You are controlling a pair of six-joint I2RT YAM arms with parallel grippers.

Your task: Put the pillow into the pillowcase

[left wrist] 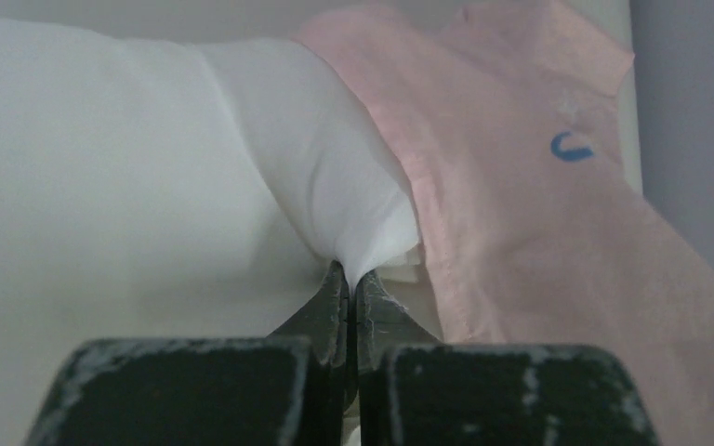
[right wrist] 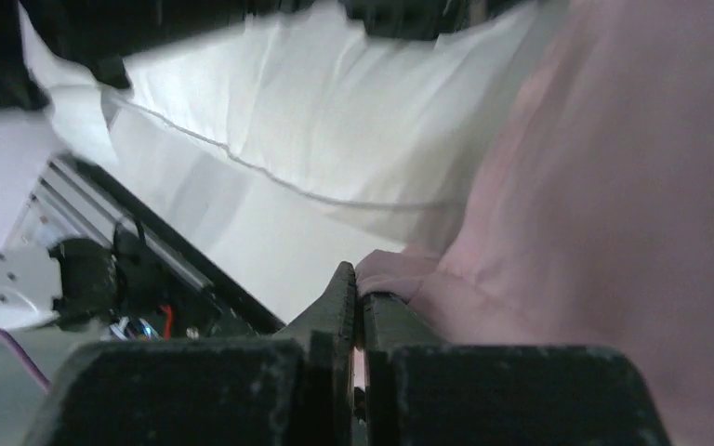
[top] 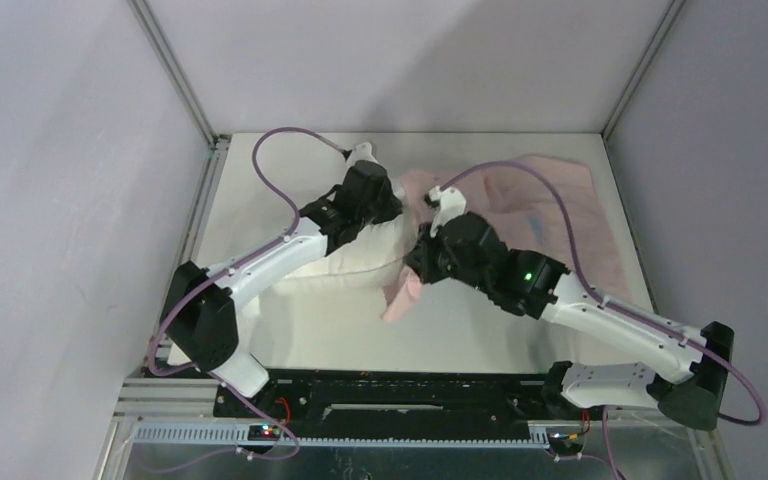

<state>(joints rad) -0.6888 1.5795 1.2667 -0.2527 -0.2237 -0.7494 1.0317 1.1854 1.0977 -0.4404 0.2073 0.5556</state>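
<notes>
The white pillow lies left of centre on the table, its right end tucked against the pale pink pillowcase, which spreads to the right. My left gripper is shut on a corner of the pillow, with the pillowcase and its blue print just beside it. My right gripper is shut on a fold of the pillowcase, lifted off the table, with the pillow behind it. In the overhead view a pink flap hangs below the right gripper. The left gripper's tips are hidden there by its wrist.
The table is white, walled by grey panels on three sides. A black rail with wiring runs along the near edge between the arm bases. Both arms reach in over the middle of the table, their wrists close together.
</notes>
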